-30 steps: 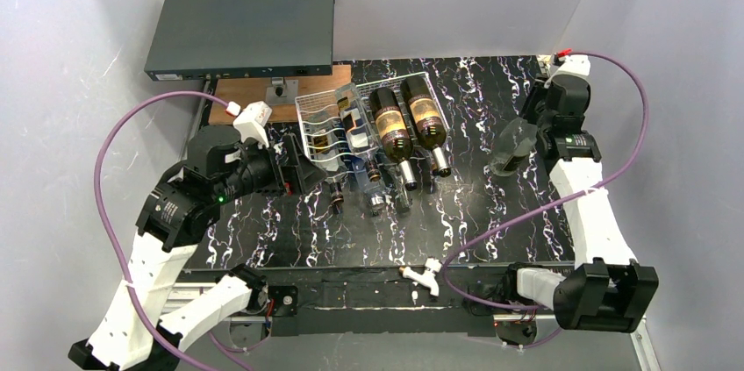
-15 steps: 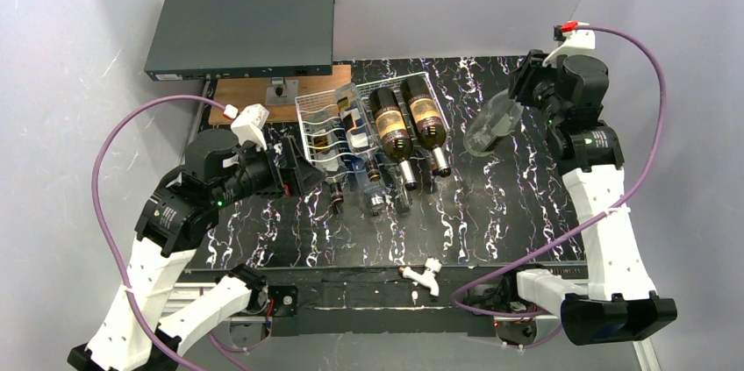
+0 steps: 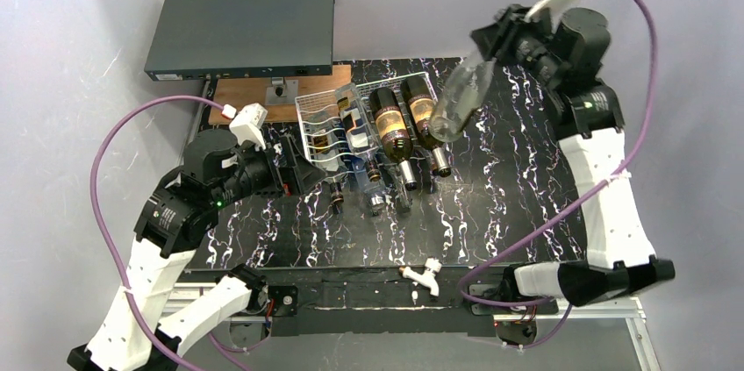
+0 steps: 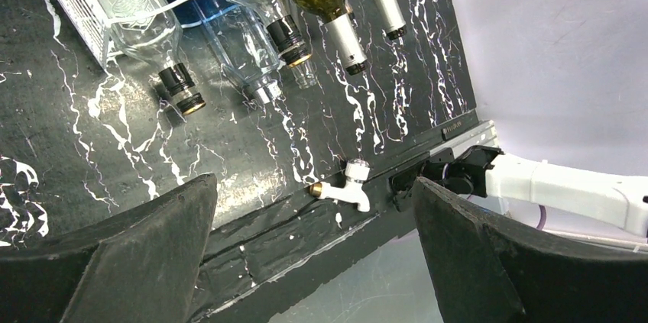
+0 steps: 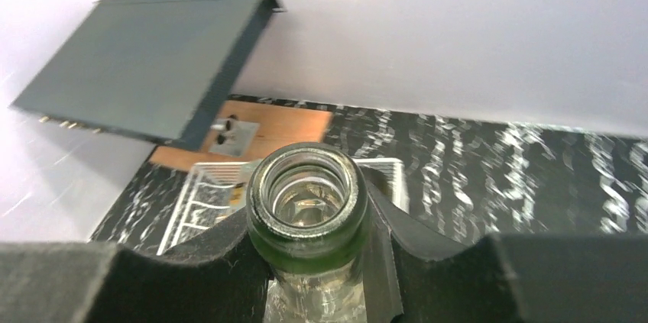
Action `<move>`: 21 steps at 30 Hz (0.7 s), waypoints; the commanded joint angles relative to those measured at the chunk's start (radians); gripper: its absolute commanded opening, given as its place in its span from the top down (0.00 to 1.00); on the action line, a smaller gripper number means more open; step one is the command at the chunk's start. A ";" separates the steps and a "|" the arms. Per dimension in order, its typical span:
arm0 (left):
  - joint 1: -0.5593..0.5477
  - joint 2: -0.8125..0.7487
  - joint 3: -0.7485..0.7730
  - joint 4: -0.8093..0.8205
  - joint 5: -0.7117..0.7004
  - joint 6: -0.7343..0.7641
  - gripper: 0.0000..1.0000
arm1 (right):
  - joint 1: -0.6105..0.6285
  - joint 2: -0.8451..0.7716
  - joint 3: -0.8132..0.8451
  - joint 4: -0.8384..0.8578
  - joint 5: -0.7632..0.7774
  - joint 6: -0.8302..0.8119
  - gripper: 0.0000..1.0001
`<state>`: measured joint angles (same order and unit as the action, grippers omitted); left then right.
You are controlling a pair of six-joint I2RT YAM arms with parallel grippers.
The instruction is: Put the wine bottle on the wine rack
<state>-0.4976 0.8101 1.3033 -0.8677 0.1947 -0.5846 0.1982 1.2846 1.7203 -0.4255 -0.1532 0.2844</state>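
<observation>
Clear, greenish glass: the bottle (image 3: 458, 101) hangs in the air in my right claw (image 3: 502, 40), which is closed narrow on its neck just under the open mouth (image 5: 307, 195). Its long axis is tilted. From above, it runs from the neck at the far right down to the base at the near left. The base points at the right end of the rack (image 3: 314, 119) and overlaps the rightmost of the racked bottles (image 3: 390, 130) in that view. I cannot tell whether they touch. The racked bottles lie with their necks toward the near edge of the bench (image 3: 491, 204). My left claw (image 3: 303, 169) stands wide and holds nothing, high over the bench just beside the rack's left end.
</observation>
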 commanded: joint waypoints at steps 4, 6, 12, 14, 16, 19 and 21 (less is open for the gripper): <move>-0.002 -0.035 0.002 -0.006 -0.027 -0.007 0.02 | 0.324 0.157 0.268 0.256 -0.007 -0.013 0.99; -0.002 -0.045 0.003 -0.013 -0.037 -0.009 0.02 | 0.408 0.217 0.330 0.263 0.016 -0.029 0.99; -0.002 -0.081 0.008 -0.050 -0.075 -0.010 0.02 | 0.602 0.375 0.440 0.363 0.080 -0.058 0.99; -0.002 -0.092 0.016 -0.065 -0.085 -0.011 0.02 | 0.636 0.428 0.472 0.374 0.107 -0.082 0.99; -0.002 -0.107 0.023 -0.082 -0.094 -0.009 0.02 | 0.660 0.478 0.490 0.388 0.133 -0.112 0.99; -0.002 -0.125 0.032 -0.106 -0.108 -0.008 0.02 | 0.675 0.521 0.500 0.414 0.163 -0.153 0.99; -0.003 -0.138 0.033 -0.118 -0.114 -0.010 0.02 | 0.683 0.540 0.501 0.416 0.194 -0.185 0.99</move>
<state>-0.4976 0.6960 1.3048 -0.9356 0.1120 -0.5953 0.8848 1.8454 2.1208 -0.2573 -0.0612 0.1783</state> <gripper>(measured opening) 0.982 0.457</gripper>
